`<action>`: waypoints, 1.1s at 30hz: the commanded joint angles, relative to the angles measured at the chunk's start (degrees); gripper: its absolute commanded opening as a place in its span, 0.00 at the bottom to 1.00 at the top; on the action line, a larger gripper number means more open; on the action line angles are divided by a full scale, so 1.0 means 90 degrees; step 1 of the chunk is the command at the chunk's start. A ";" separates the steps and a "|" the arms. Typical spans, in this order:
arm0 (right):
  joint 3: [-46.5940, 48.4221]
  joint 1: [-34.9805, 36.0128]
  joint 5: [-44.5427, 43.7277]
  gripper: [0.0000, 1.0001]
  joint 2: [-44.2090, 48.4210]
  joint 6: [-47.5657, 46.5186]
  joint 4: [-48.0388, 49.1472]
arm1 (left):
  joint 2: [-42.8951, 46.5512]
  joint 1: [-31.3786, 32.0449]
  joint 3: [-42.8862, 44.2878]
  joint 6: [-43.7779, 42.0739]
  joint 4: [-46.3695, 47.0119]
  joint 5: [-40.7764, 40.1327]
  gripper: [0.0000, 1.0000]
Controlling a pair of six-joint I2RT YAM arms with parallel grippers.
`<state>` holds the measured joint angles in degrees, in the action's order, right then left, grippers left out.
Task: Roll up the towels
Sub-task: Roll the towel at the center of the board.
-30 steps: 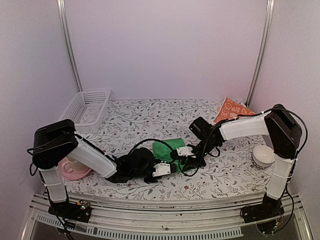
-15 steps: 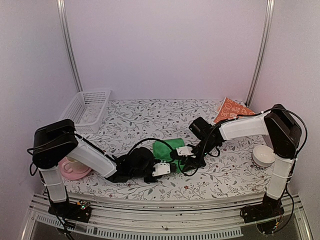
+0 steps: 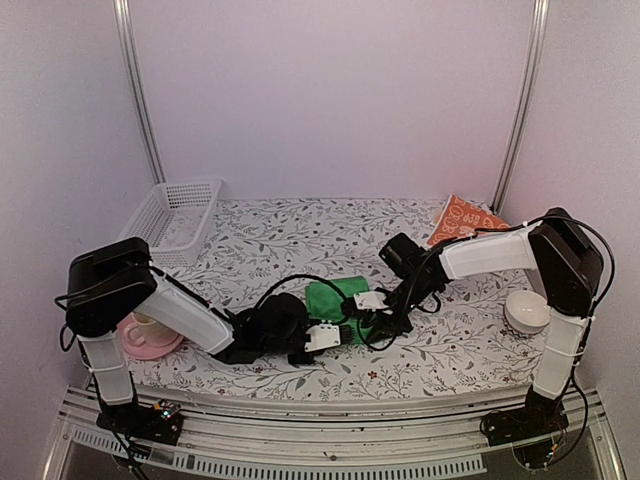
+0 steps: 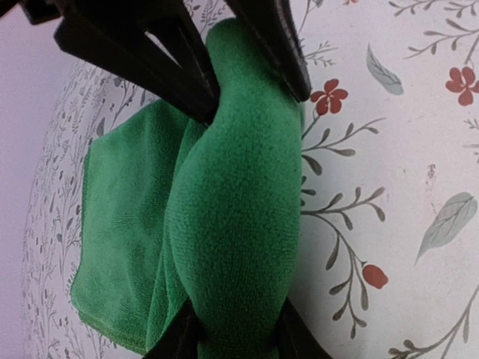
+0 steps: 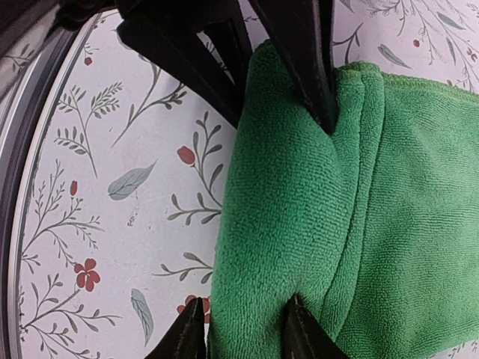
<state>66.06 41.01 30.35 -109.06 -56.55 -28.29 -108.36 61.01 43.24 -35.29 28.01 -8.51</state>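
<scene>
From above, your green towel (image 3: 325,297) lies mid-surface toward the near edge, with the left tool (image 3: 345,332) and right tool (image 3: 367,322) meeting on its near side. The orange-red towel (image 3: 462,218) leans at the far right of the surface (image 3: 280,240).

At the left wrist, your tool is clenched on the towel's rolled fold.

At the right wrist, that tool also grips the roll, one finger (image 5: 314,82) denting the cloth.

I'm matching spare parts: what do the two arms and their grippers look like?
The left arm and right arm have white link shells, black joints and loose black cables. Left gripper and right gripper: white block, black tapered fingers.
</scene>
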 commanded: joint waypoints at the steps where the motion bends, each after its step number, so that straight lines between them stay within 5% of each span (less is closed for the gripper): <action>1: -0.0028 -0.0154 -0.0253 0.38 0.0054 0.0024 -0.0170 | -0.0338 -0.0143 0.0076 0.0064 -0.0729 0.0112 0.25; 15: -0.1156 -0.0308 -0.0655 0.72 0.1599 -0.0114 0.1416 | -0.0153 -0.0263 0.0737 0.0630 -0.2096 0.0951 0.04; 20: -0.2006 -0.0300 -0.0650 0.76 0.2247 -0.0691 0.2225 | -0.0198 -0.0572 0.1218 0.1152 -0.2955 0.1836 0.02; 33: -0.2259 0.0180 -0.0441 0.71 0.2168 -0.0790 0.2555 | -0.0739 -0.1159 0.1955 0.1748 -0.3963 0.3552 0.04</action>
<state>46.72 40.21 26.11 -89.49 -63.24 -7.77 -111.33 51.88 60.51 -22.09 -0.12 16.05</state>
